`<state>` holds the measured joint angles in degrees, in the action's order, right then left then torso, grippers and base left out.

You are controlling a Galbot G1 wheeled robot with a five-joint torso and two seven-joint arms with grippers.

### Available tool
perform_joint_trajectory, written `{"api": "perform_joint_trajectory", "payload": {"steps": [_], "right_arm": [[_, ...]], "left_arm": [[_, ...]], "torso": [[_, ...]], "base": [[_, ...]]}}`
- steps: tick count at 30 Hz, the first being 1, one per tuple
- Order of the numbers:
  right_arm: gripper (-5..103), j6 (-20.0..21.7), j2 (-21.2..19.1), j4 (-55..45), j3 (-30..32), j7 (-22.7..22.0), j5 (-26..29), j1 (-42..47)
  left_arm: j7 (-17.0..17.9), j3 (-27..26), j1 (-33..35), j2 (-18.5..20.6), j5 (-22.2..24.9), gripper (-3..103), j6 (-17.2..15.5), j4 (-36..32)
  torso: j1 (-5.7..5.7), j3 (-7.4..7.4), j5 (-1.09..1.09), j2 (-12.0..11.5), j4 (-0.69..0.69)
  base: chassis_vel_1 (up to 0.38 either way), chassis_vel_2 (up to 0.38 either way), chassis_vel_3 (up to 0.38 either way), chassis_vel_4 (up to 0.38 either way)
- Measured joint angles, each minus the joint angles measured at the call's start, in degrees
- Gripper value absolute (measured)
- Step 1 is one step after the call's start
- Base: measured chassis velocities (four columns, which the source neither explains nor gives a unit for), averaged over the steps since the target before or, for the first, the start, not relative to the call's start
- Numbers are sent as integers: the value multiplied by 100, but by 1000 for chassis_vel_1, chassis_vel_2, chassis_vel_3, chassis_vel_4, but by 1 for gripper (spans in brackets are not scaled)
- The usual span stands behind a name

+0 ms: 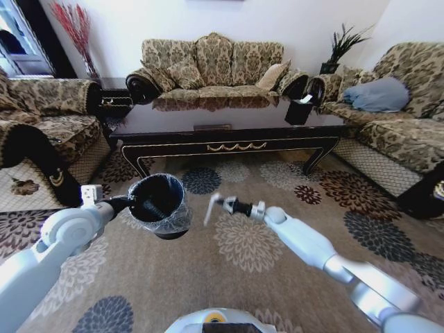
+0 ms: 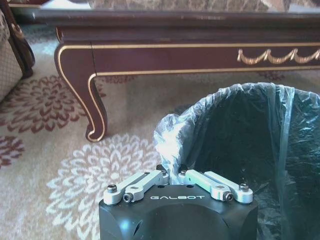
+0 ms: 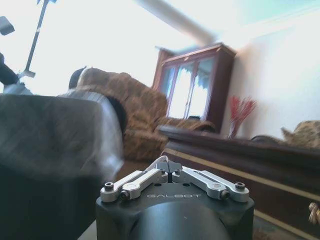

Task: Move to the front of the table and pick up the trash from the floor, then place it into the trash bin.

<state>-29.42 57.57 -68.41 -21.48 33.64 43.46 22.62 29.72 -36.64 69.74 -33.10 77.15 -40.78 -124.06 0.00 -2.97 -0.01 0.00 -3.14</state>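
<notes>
Bin (image 1: 161, 205) hangs off the floor in front of the table (image 1: 229, 132), the left gripper (image 2: 173, 172) clamped on its liner-wrapped rim, while the right gripper (image 1: 220, 202) pinches a thin white scrap (image 1: 209, 209) just beside that rim (not yet above the opening). In my judgement the scrap, probably light enough to drift, should travel well over the black mouth before the fingers part, with the left arm keeping the bin level.

Ahead of me at 12 o'clock: patterned sofa (image 1: 211, 66). At 2 o'clock: second sofa (image 1: 402, 118) carrying a blue cushion (image 1: 378, 95). Floral carpet (image 1: 236, 243) underfoot.
</notes>
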Motion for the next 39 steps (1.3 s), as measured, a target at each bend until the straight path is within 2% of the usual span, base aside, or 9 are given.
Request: {"api": "perform_joint_trajectory", "payload": {"steps": [2, 8, 13, 18, 26, 32, 39], "right_arm": [[0, 79, 12, -251, -21, -202, 290, -104], [0, 169, 27, -661, -166, -520, 681, -306], [0, 273, -10, -1047, -596, -847, 1108, -818], [0, 294, 69, -1091, -832, -932, 1253, -1096], [0, 301, 464, -1183, -1419, -1009, 1445, -1588], [0, 310, 766, -1247, -1624, -1004, 1478, -1727], [0, 314, 890, -1319, -1767, -982, 1479, -1737]], "left_arm": [[27, 45, 28, 4, 9, 2, -20, -3], [32, 143, 31, 14, 0, 2, -26, 3], [25, 275, -48, 38, -2, 2, -33, 83], [13, 377, -115, 27, -22, 2, -33, 160], [-5, 420, -229, 80, -15, 2, -28, 378], [0, 388, -288, 83, 28, 2, -27, 446], [8, 306, -310, 74, 66, 2, -25, 481]], "torso": [[0, 0, 0, 0, 0], [0, 0, 0, 0, -1], [0, 0, 0, 0, 0], [0, 0, 0, 0, -1], [0, 0, 0, 0, -1], [0, 0, -1, 0, 1], [0, 0, -1, 0, 0]], "base": [[0, 0, 0, 0], [0, 0, 0, 0], [0, 0, 0, 0], [0, 0, 0, 0], [0, 0, 0, 0], [0, 0, 0, 0], [0, 0, 0, 0]]}}
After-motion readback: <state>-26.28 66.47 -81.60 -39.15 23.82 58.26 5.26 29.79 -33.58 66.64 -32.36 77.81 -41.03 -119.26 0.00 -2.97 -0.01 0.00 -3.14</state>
